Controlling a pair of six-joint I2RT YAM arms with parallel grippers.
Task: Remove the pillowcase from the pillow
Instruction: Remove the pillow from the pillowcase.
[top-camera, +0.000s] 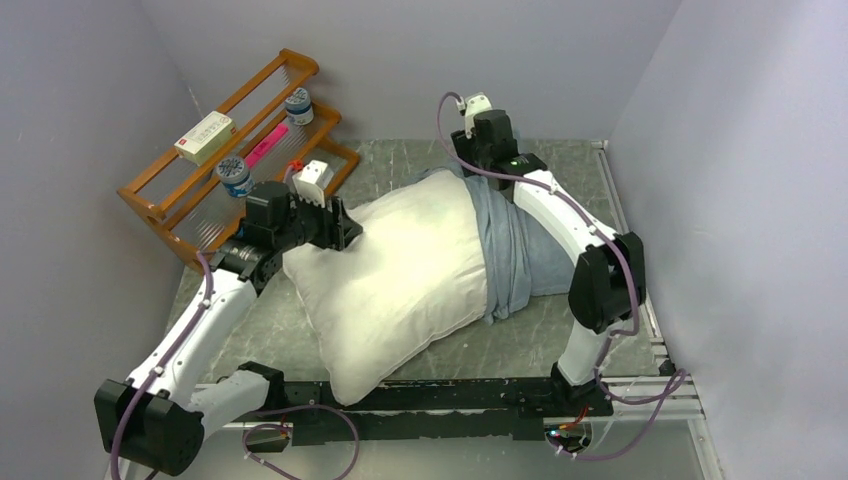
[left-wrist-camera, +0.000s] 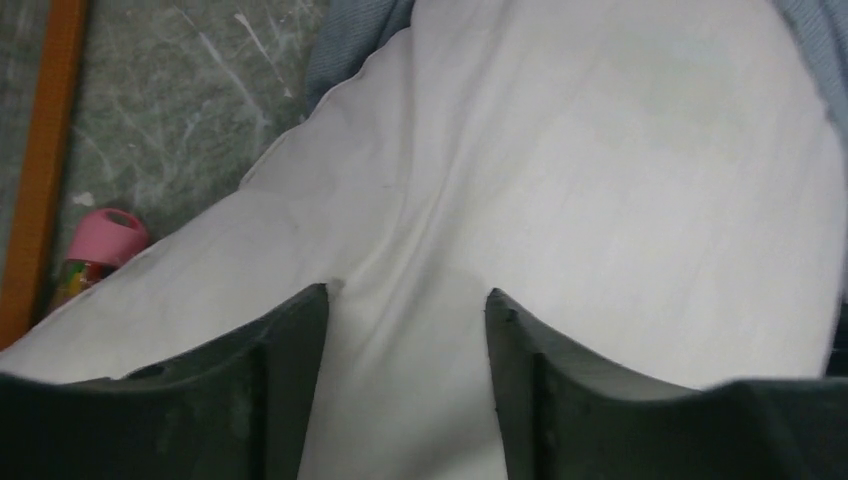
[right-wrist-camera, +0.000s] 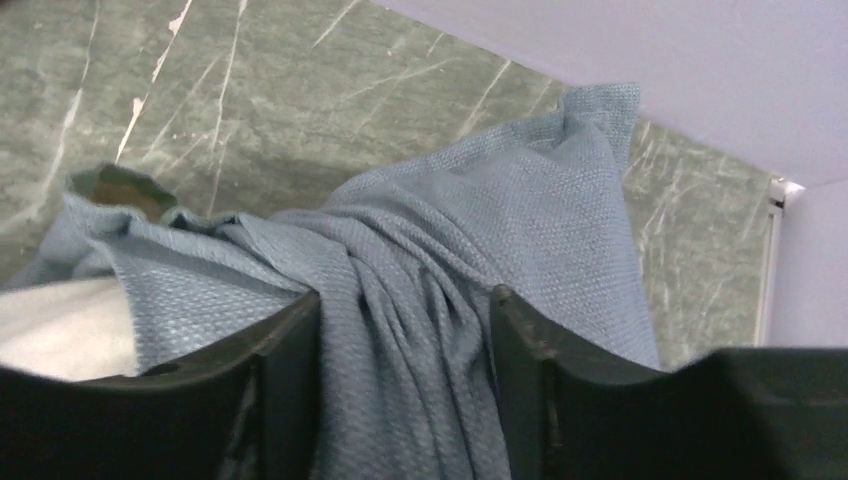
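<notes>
Where lavender walls (top-camera: 400, 60) close three sides, a grey-green marbled counter (top-camera: 530, 345) carries a wooden rack (top-camera: 150, 195) at far left. At the left edge of the pillow (top-camera: 400, 270), the left gripper (left-wrist-camera: 405, 295) stands part-way open, with a raised crease of white cloth between the jaws, unclamped. The pillow lies mid-counter, long axis running near-left to far-right, bare end pointing left. The pillowcase (top-camera: 510, 250) is bunched over its right end only. The right gripper (right-wrist-camera: 405, 295) is likewise part-way open, with blue-grey folds between the jaws, not pinched.
</notes>
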